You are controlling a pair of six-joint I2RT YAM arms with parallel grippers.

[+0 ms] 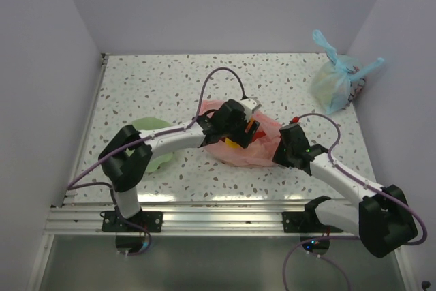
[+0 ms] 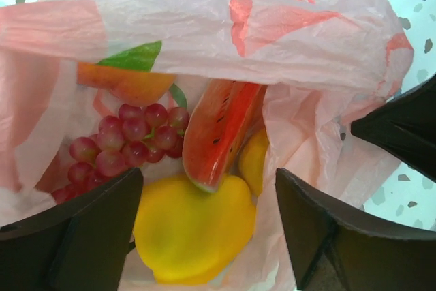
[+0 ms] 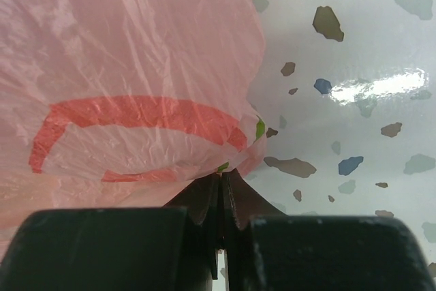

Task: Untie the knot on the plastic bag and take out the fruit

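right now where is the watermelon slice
The watermelon slice sits mid-frame in the left wrist view, inside the pink plastic bag, resting on a yellow fruit, grape cluster at its left.

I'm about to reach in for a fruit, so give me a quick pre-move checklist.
1. Mouth of bag open: ok, fruit exposed.
2. Open left pincer over the fruit: ok.
3. Grip of right pincer on bag edge: ok, shut on plastic.
4. Free yellow fruit: not ok, watermelon slice lies over its top.
5. Reachable bowl: cannot tell, left arm hides part of it.
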